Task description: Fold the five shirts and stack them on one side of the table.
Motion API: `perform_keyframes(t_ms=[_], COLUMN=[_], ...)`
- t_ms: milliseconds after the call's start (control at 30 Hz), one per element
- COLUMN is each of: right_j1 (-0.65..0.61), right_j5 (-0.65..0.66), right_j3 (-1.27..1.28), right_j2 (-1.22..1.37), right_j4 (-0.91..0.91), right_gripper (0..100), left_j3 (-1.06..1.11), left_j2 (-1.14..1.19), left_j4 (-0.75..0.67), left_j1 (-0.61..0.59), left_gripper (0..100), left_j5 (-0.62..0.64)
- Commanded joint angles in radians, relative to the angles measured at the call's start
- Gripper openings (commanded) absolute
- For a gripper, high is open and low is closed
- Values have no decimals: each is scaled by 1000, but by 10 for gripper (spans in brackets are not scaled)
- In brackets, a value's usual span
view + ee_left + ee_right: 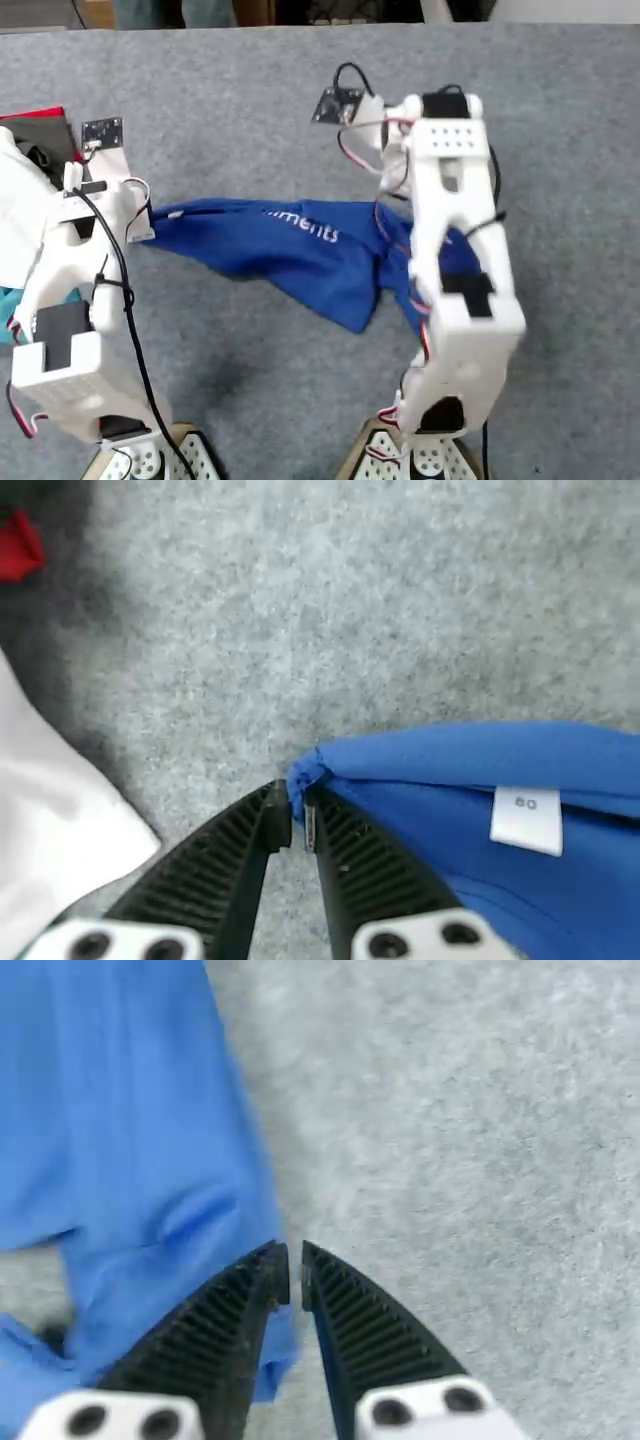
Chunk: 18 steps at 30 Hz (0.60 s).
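Observation:
A blue shirt (pixel 290 250) with white lettering lies spread across the middle of the grey table. My left gripper (pixel 297 815) is shut on one bunched corner of it, close to a white neck tag (pixel 525 818); from above this gripper (pixel 141 226) is at the shirt's left end. My right gripper (pixel 295 1260) is shut, with the shirt's blue fabric (pixel 130 1130) beside its fingers, not between them. The right arm (pixel 455 230) covers the shirt's right end from above.
A pile of other garments lies at the table's left edge: white cloth (pixel 20 215), something red and dark (pixel 40 122), and a bit of teal (pixel 10 310). The white cloth (pixel 50 810) lies close to my left gripper. Bare grey table (pixel 560 150) spreads to the right and back.

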Motion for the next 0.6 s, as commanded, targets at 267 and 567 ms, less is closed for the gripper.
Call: perform_keyframes(t_ms=[267,567], right_j1=[29,-48], right_j5=[-245,9], right_j3=[-610,395], right_j2=[243,-374], right_j4=[282,221], right_gripper=[116,78], left_j3=[-88,-88], left_j2=[31,29], left_j4=[43,40], left_j1=[8,8], left_gripper=[29,29], left_j5=[0,-20])
